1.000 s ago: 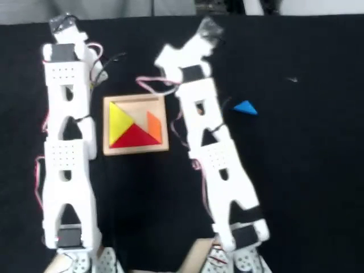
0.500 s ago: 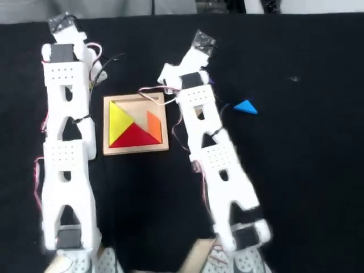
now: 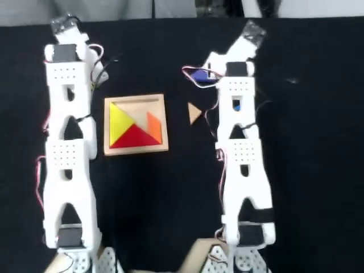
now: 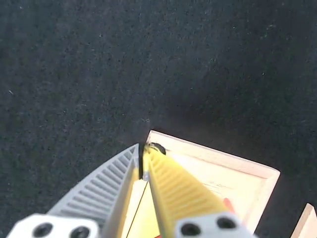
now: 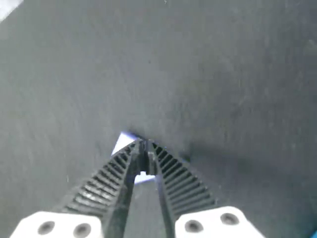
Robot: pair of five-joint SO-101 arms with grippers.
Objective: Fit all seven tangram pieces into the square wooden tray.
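The square wooden tray (image 3: 135,148) holds a yellow triangle (image 3: 118,122), a red triangle (image 3: 135,136) and an orange piece (image 3: 153,126). A tan triangle (image 3: 194,112) lies on the black table to its right, and a dark blue piece (image 3: 199,75) lies farther back. The right arm (image 3: 239,153) stands over a blue triangle (image 3: 236,106). My right gripper (image 5: 144,147) is shut, its tips just above that dark blue piece. My left gripper (image 4: 143,152) is shut and empty, tips over a corner of the tray (image 4: 218,157).
The left arm (image 3: 67,148) stretches along the tray's left side. Black cloth covers the table, with open room to the right of the right arm. A light wall strip runs along the table's far edge.
The right arm swung to the right, away from the tray, and now covers the blue triangle. That uncovered the tan triangle and the dark blue piece. The left arm kept still.
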